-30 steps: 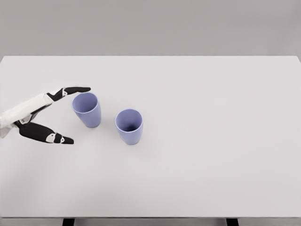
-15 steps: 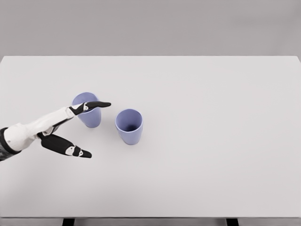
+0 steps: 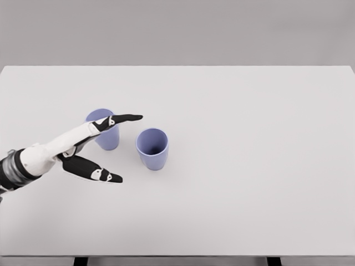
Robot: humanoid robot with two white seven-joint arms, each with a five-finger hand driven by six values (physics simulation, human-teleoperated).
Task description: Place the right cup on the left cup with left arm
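Left hand (image 3: 91,152) has moved right since 0.5 s ago, now w/ fingers spread wide, holding nothing, upper fingertip past the left cup (image 3: 104,131), crossing over it. Counter (image 3: 249,183) white. Right cup (image 3: 152,148) upright just beside left cup, both in counter's left half, apart from hand.
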